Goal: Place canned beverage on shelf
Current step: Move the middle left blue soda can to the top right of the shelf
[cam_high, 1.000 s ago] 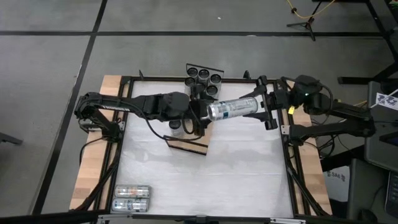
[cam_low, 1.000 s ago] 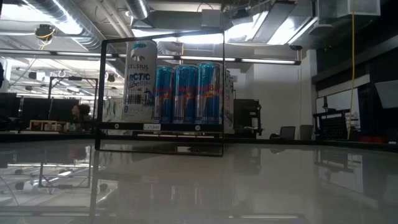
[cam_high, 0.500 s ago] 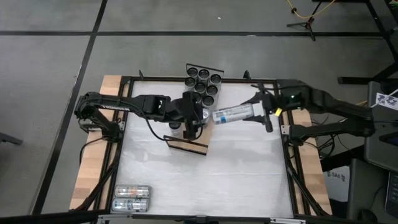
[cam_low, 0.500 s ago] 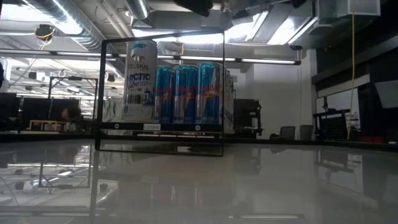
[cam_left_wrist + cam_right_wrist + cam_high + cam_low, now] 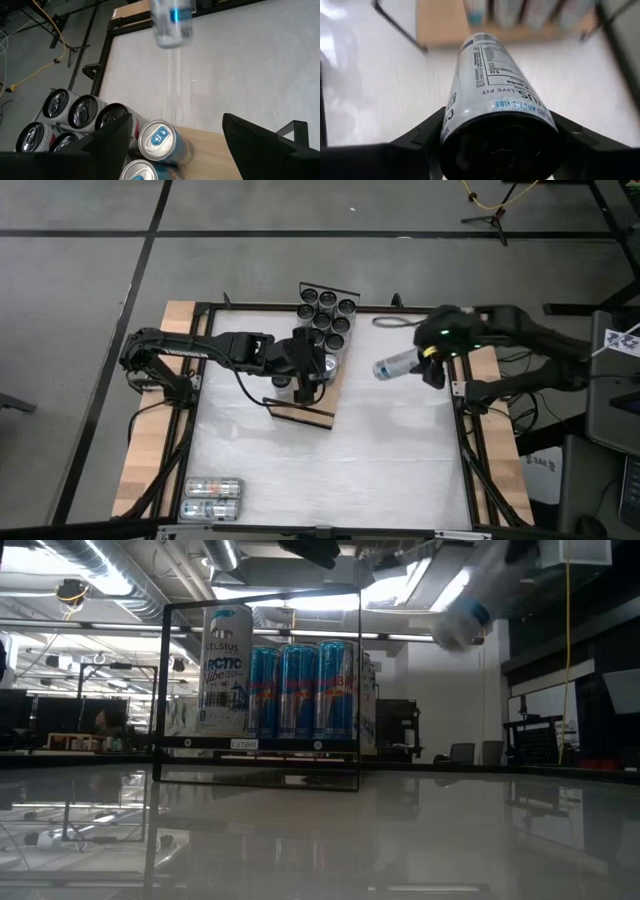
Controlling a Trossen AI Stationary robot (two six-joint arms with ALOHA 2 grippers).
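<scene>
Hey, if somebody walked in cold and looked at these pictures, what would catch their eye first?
Most likely the white can gripped lying sideways in the right gripper, held in the air above the white table near its right edge. Next, the shelf at the table's far middle, packed with upright cans, where the open left gripper hovers. Two more cans lie at the near left corner.

Left hand hangs with fingers spread — right hand is raised, fingers clamped.
</scene>
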